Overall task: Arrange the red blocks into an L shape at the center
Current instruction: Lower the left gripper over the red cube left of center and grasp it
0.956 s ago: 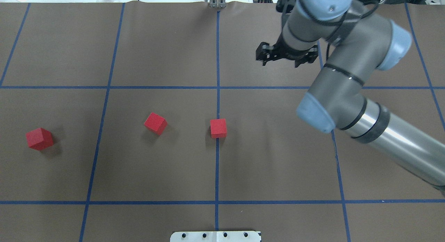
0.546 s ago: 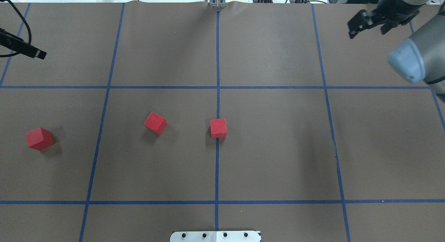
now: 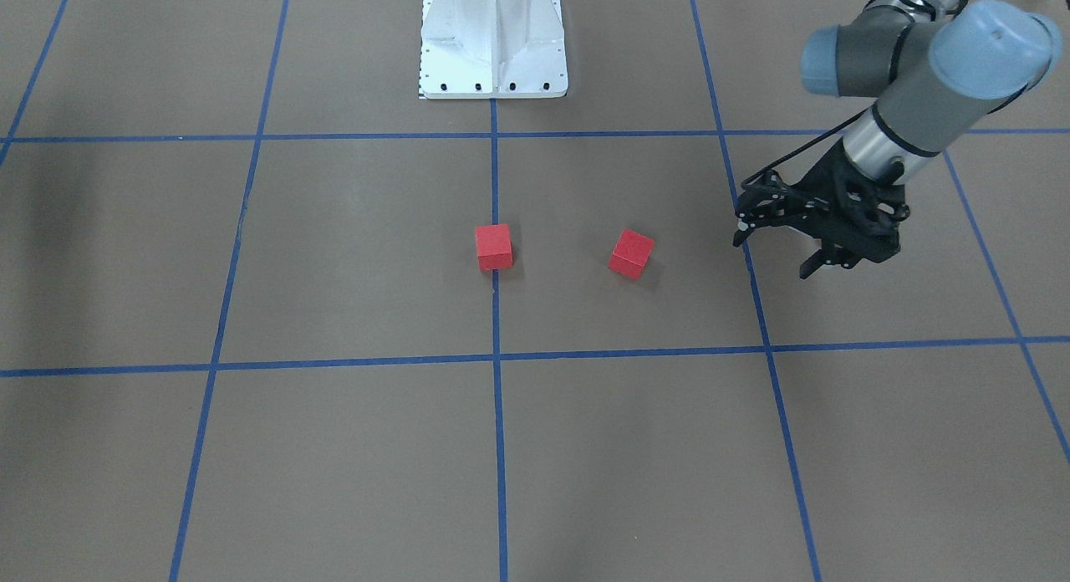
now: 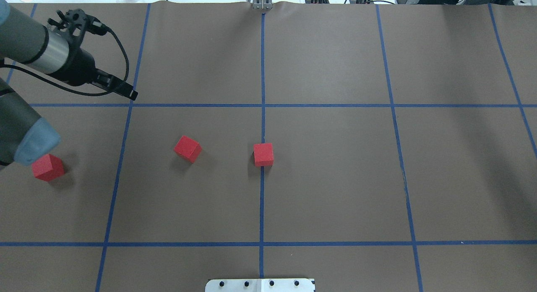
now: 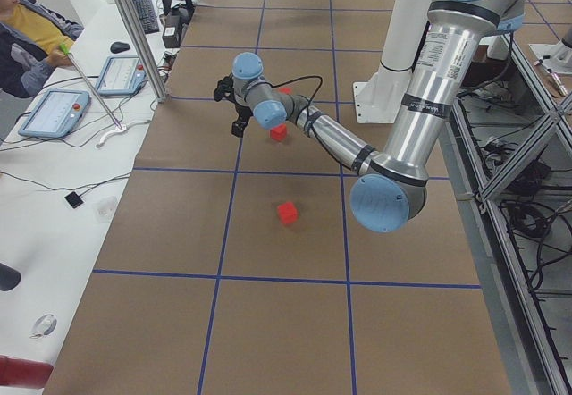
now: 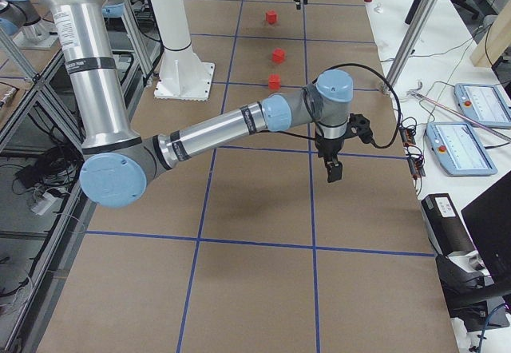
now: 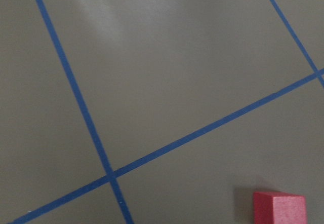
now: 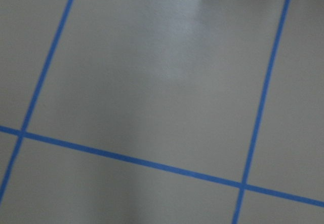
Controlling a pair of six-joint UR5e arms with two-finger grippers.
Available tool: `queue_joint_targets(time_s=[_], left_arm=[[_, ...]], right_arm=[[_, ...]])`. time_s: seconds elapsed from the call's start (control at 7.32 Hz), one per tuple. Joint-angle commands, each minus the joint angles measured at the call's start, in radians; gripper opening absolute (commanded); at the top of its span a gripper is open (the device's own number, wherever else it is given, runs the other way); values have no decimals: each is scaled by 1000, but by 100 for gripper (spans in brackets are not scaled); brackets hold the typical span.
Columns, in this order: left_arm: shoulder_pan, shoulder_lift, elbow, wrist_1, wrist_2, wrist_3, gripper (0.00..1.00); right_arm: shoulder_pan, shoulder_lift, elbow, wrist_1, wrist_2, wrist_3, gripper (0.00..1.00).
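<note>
Three red blocks lie apart on the brown tabletop. One red block [image 4: 263,154] [image 3: 493,247] sits on the middle blue line at the center [image 4: 262,128]. A second [image 4: 187,149] [image 3: 631,253] lies tilted to its left, and a third [image 4: 48,167] is far left, partly under my left arm's elbow. My left gripper [image 4: 126,89] [image 3: 773,252] hangs open and holds nothing, above the tape line behind and between the two left blocks. A single red block [image 7: 280,209] shows in the left wrist view. My right gripper [image 6: 331,169] appears only in the exterior right view; it is open and empty.
The white robot base [image 3: 493,38] stands at the table's near edge on the middle line. A person [image 5: 27,29] sits at a side desk with tablets [image 5: 54,113] beyond the table's far edge. A metal post [image 4: 262,0] stands at that far edge.
My right arm has swung out of the overhead view to the right. My left arm has come in from the left, its gripper over the far-left square. The blocks have not moved.
</note>
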Motion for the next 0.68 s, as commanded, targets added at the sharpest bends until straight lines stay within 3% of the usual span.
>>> queue_joint_targets(time_s=[0.0, 0.14, 0.55], left_arm=[[127, -90, 2, 176, 71, -31, 100], [182, -119, 12, 237, 149, -33, 100], [302, -205, 124, 230, 234, -125, 100]], right_arm=[[47, -159, -1, 61, -2, -45, 99], [47, -187, -15, 141, -5, -36, 99], [47, -193, -16, 151, -4, -34, 99]])
